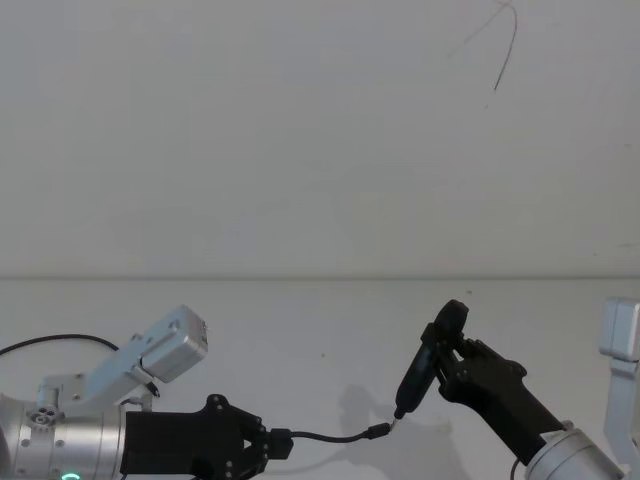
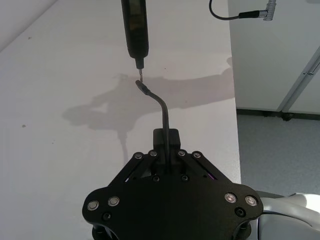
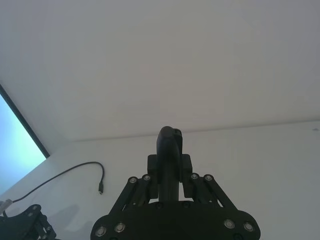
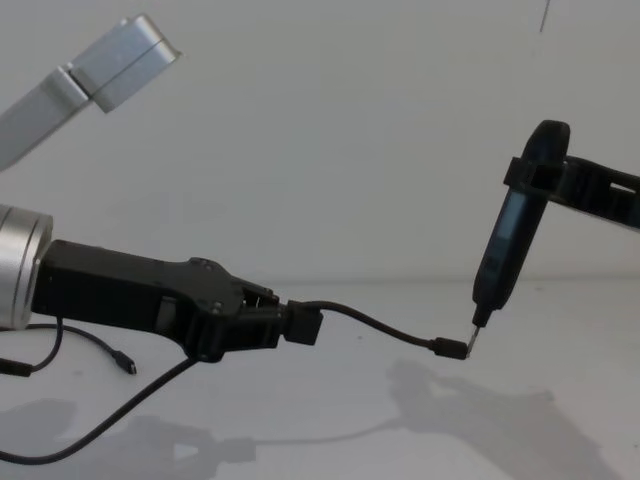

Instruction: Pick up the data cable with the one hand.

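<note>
Chest view shows the left gripper (image 4: 285, 325), a black angular two-jaw tool on a silver cylindrical wrist, reaching in from 9 o'clock with its jaws closed down on the data cable (image 4: 385, 328), a thin black flexible lead ending in a small black plug with a short metal tip. The cable is held clear of the white surface (image 4: 330, 420), its free length arcing toward 3 o'clock, so the task's thing looks already lifted rather than lying loose. At about 3 o'clock the right gripper (image 4: 535, 165) has its jaws clamped on a slender black pen-shaped tool (image 4: 510, 245), tilted with its pale point down at the plug tip, touching or just beside it; I cannot tell which. That pairing suggests the cable is held level so the plug can be presented to the tool. Seen from the left wrist, the cable (image 2: 162, 107) rises straight out from between the closed jaws (image 2: 167, 152) and bends near its end toward the tool (image 2: 135, 30). Another thin black lead (image 4: 95, 425) trails on the surface below the left arm. In the head view the left gripper (image 1: 265, 445) sits at 7 o'clock, the right gripper (image 1: 450, 355) at 4 o'clock.
</note>
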